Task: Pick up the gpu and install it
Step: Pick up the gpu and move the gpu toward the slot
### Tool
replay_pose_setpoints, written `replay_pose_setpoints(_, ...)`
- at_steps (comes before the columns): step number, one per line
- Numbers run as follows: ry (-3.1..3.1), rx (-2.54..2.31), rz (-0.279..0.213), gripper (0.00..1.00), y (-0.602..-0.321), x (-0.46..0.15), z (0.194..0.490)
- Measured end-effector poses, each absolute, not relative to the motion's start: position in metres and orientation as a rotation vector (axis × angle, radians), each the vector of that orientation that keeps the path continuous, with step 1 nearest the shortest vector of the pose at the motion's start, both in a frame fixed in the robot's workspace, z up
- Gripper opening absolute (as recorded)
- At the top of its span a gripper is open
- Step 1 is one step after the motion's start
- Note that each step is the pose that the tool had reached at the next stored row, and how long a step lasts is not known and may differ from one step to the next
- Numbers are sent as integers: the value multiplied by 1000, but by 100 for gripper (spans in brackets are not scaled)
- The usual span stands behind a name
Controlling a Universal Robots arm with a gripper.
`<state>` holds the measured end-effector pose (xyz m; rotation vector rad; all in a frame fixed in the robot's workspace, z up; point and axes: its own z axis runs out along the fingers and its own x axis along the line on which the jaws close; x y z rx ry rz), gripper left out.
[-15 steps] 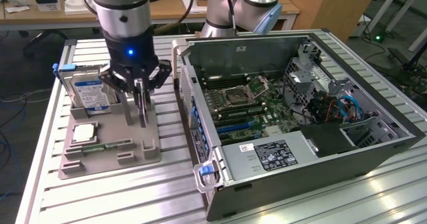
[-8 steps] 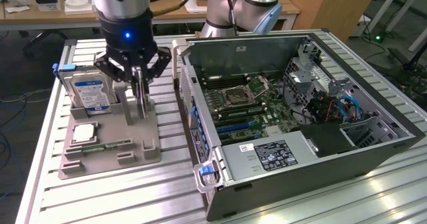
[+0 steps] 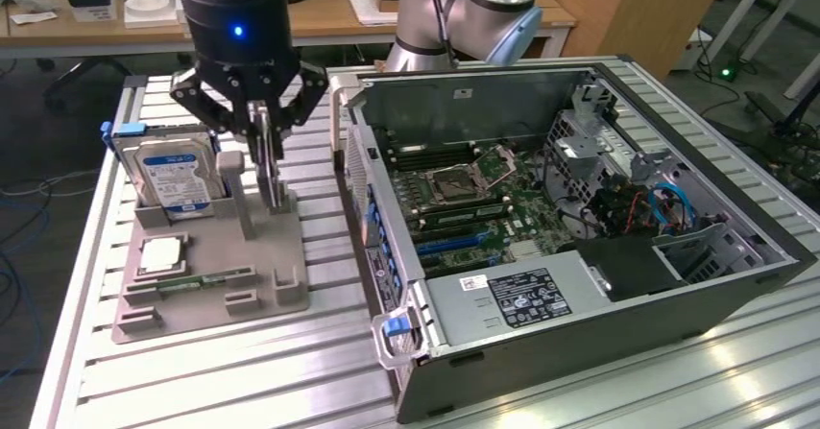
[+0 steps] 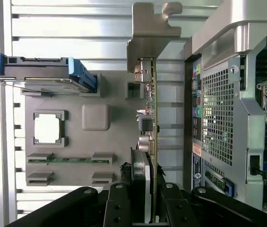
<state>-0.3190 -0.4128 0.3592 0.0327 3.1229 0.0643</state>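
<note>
- The gpu [image 3: 271, 181] [image 4: 151, 118] is standing on edge over the grey holder tray [image 3: 205, 306] [image 4: 116, 142], on the side of the tray nearest the computer case [image 3: 717, 256] [image 4: 218, 94].
- In the wrist view it is showing edge-on, with its pale metal bracket [image 4: 152, 30] sticking out at the far end, away from the fingers.
- Whether its lower edge is sitting in the tray's slot or hanging just clear of it cannot be told.
- The gripper [image 3: 263, 139] [image 4: 143, 189] is lifting the card, and its jaws are pinching narrowly on the two flat faces of the gpu.
- On the same tray, a hard drive [image 3: 177, 175] [image 4: 43, 74] with a blue-white label is standing upright at the back, well apart from the card.
- A square processor chip [image 3: 160, 254] [image 4: 47, 128] is lying flat and a narrow green memory stick [image 3: 205, 280] [image 4: 67, 161] is standing on its long edge nearer the front.
- The case is lying open on the exterior view's right, just beside the tray, exposing the motherboard [image 3: 474, 199] and a power supply [image 3: 513, 299].
- Everything is resting on a ribbed aluminium table [image 3: 230, 376].
</note>
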Motion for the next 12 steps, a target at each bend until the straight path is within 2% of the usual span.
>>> replay_pose_setpoints(12, 3123, 33, 65, 28, -413, -319, 393)
